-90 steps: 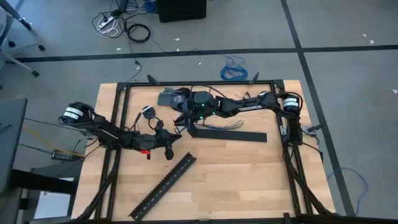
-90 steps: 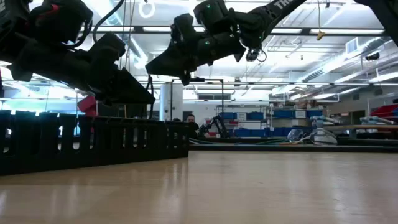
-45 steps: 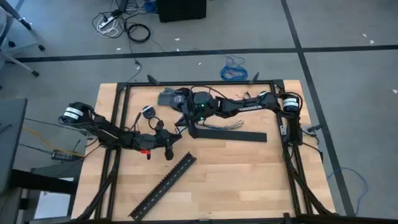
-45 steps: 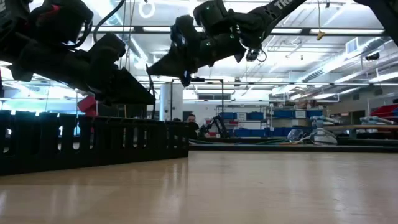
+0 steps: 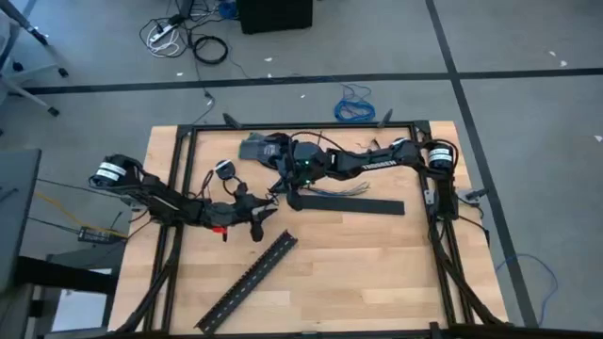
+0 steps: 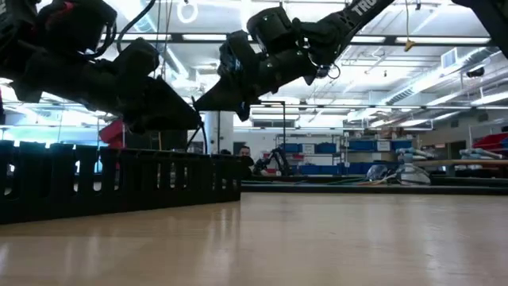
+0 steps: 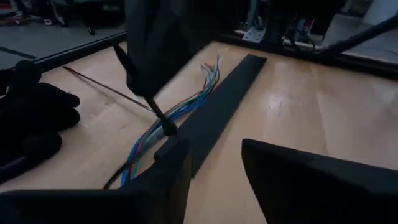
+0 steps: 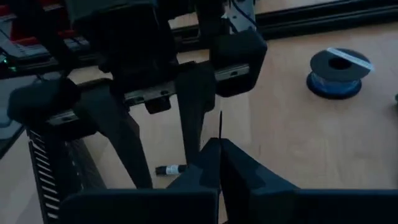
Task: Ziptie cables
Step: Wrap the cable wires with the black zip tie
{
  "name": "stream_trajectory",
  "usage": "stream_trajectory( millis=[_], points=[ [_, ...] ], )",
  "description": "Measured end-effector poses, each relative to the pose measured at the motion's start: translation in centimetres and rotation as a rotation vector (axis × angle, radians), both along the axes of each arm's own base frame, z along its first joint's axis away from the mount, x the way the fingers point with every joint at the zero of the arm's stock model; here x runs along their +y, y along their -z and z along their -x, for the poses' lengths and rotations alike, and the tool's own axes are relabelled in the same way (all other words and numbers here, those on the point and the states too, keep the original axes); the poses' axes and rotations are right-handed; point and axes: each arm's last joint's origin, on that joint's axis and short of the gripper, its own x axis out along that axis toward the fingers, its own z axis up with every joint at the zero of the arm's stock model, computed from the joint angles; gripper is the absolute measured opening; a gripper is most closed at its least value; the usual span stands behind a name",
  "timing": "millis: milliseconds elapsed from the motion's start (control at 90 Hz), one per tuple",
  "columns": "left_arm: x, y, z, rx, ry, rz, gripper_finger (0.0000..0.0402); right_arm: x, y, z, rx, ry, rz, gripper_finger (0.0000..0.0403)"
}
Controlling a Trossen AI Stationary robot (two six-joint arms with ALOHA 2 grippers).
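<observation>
Grey floor (image 5: 528, 56), black floor lines, ceiling strip lights (image 6: 444, 79)

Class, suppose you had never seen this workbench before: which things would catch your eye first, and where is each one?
Two dark robot arms meet near the far middle of the wooden table, the left gripper close to the right gripper, which pinches a thin black zip tie. Just beyond them lies a bundle of thin coloured cables along a flat black strip. A ribbed black strip lies diagonally nearer the front.
</observation>
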Motion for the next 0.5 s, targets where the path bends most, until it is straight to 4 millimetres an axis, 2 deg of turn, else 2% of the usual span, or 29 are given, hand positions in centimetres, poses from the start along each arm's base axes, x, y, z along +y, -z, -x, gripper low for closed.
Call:
stream_trajectory(
  millis=[167, 300, 500],
  points=[
    [-0.5, -0.4, 0.0, -0.028, 0.015, -0.031, 0.0137, -0.2, 0.1, 0.0, 0.012, 0.039, 0.013, 0.0000],
    [-0.5, -1.3, 0.4, -0.038, -0.063, -0.129, 0.0137, -0.9, 0.2, 0.2, 0.029, 0.128, 0.008, 0.0000],
    [0.1, -2.3, 1.1, 0.014, -0.161, -0.264, 0.0137, -1.2, 0.2, 0.2, 0.025, 0.141, 0.012, 0.0000]
  ],
)
